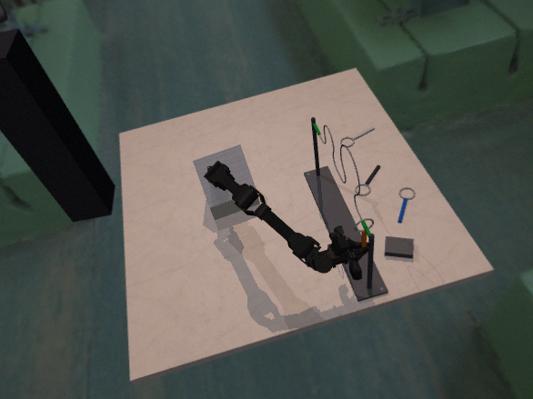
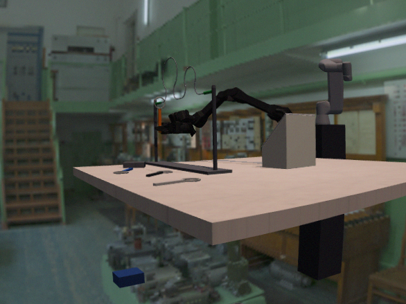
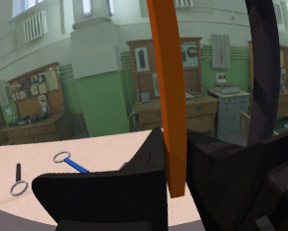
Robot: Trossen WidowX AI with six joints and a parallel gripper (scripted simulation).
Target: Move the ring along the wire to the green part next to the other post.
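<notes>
Jaws pinch the orange handle near its lower end, beneath the ring, which sits around the green sleeve by the near post. I judge the handle light, stiff and perhaps slick; this low hold suits me, leaving room under the wire, though the ring could swing if it slips.

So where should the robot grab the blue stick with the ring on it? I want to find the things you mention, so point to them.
By the middle of its straight blue handle (image 1: 402, 211) (image 2: 127, 170) (image 3: 76, 165), probably from above, one claw finger along each long side: it lies flat and narrow, while its ring (image 1: 400, 194) (image 2: 120, 172) (image 3: 55, 158) is thin.
</notes>
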